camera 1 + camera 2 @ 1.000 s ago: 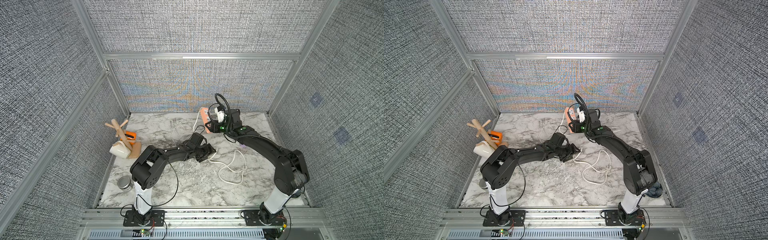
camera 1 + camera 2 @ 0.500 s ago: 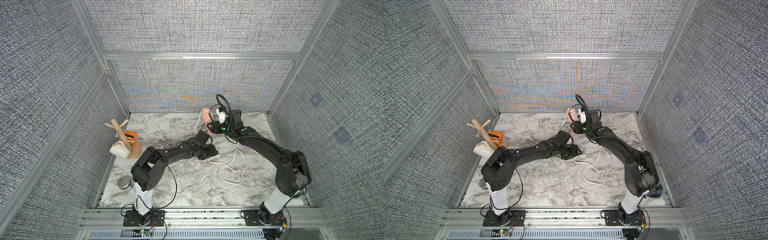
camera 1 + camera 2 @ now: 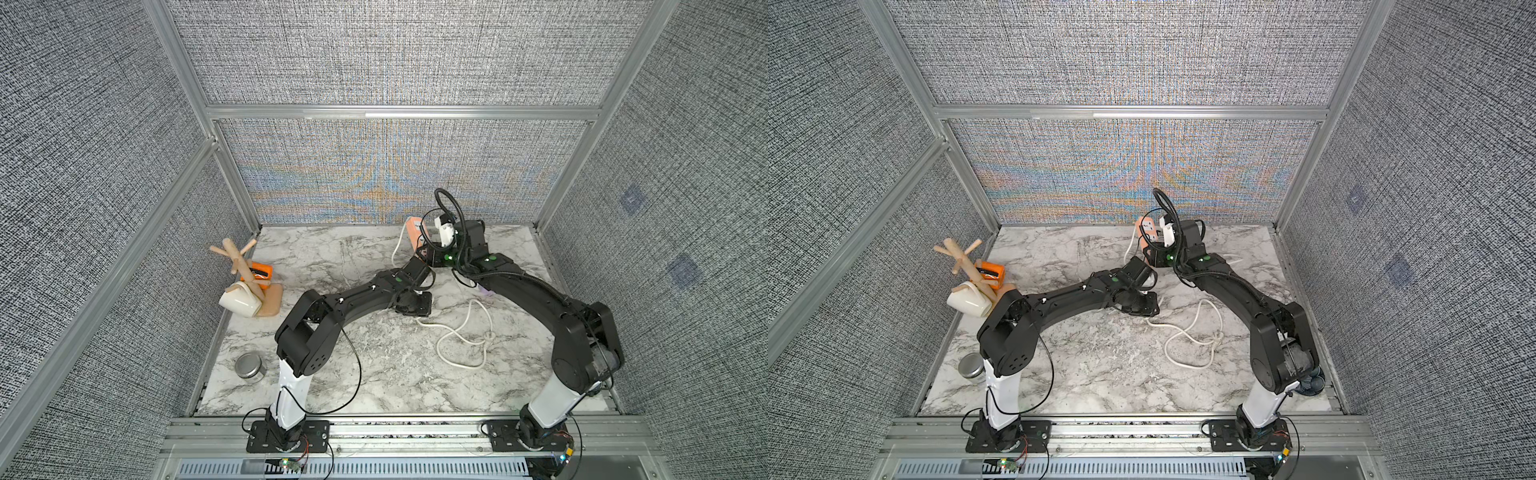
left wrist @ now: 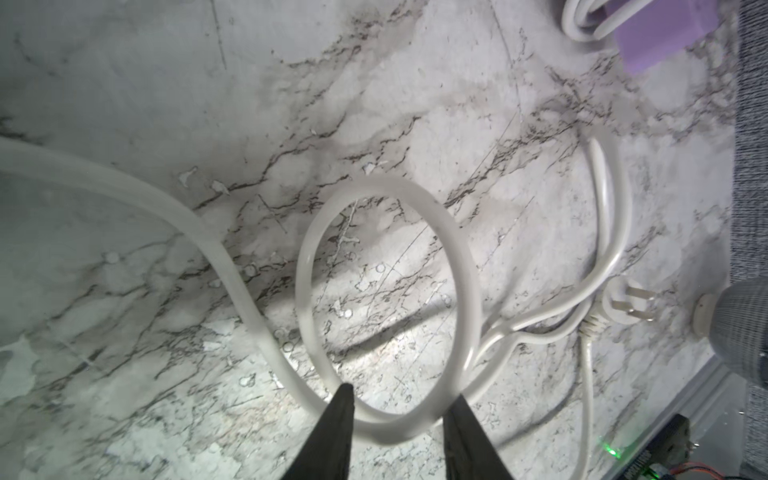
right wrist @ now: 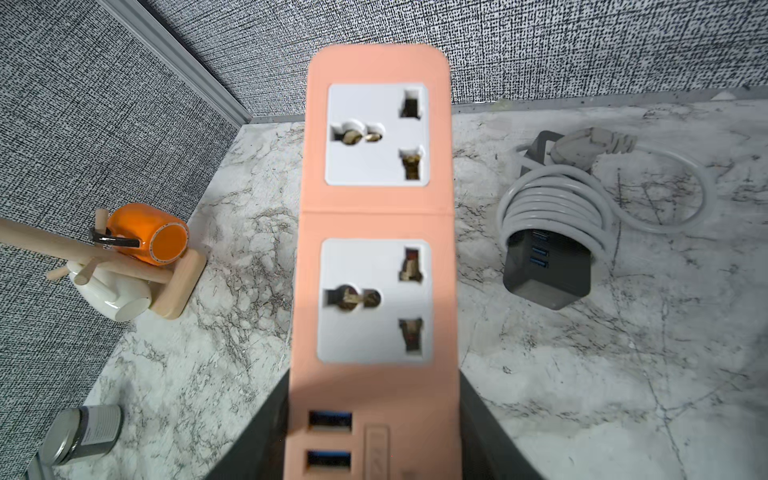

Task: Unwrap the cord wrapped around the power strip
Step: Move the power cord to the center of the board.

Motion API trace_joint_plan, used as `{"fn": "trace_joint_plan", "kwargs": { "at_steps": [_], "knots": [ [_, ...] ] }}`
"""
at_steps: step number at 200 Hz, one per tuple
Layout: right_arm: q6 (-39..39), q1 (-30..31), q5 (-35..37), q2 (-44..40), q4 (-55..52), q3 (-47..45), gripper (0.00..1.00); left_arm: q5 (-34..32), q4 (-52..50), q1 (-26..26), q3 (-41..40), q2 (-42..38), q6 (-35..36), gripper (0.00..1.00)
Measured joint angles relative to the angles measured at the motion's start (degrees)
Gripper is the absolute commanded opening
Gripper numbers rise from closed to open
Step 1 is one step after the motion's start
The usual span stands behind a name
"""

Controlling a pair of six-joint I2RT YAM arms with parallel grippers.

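Marble tabletop (image 3: 374, 374), grey walls (image 3: 374, 62), right fingers (image 5: 257, 436) clamping power strip (image 5: 374, 216), left fingers (image 4: 328, 436) apart astride cord (image 4: 305, 270).

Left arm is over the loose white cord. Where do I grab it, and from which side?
Take the cord at the bend of its curled loop, coming from straight above: the left gripper straddles that bend, jaws apart. The cord is a single free strand there, while nearer the plug several strands cross and would probably snag.

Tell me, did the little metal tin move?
No. The metal tin sits in the same spot as before, at the left edge of the table.
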Motion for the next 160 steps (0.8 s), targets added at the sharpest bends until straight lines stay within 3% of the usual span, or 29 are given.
{"fn": "trace_joint_plan", "kwargs": {
  "at_steps": [61,96,160],
  "knots": [
    [-0.28,-0.11,0.22,-1.09,-1.11,-1.57,0.04,-7.17,-5.75,0.24,-2.43,-4.7,4.59,0.0],
    [-1.44,-0.13,1.73,-3.45,-4.15,-4.66,0.03,-12.44,-9.31,0.83,-6.8,-11.26,6.43,0.0],
    [-4.68,-0.17,6.62,-7.34,-13.29,-9.44,0.02,-21.55,-17.92,6.99,-15.8,-23.61,12.26,0.0]
  ]
}}
